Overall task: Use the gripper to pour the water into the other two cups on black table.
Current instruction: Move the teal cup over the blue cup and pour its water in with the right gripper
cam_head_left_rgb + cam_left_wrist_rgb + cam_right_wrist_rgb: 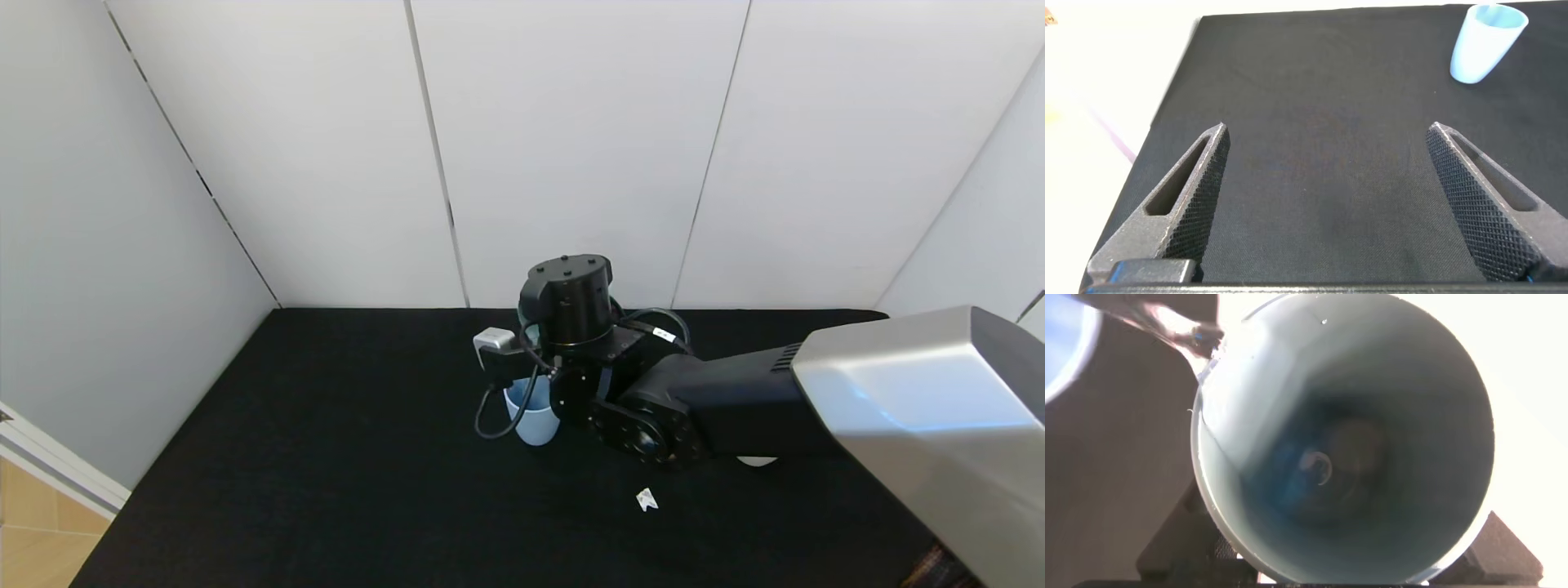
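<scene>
My right gripper [1343,567] is shut on the mint-teal tumbler [1347,433] and holds it tilted. I look straight into its darker inside. A clear glint of water [1188,333] runs over its rim toward the light blue cup [1060,351]. In the head view the right arm's wrist [571,318] hangs over the light blue cup [532,418], which stands on the black table [326,425]. A sliver of the cream-beige cup [756,461] shows under the right arm. My left gripper [1328,131] is open and empty above bare table, with the light blue cup [1486,42] farther off.
A small white scrap [647,499] lies on the table in front of the right arm. White wall panels [571,147] close the table at the back and both sides. A black cable [498,408] loops down beside the light blue cup.
</scene>
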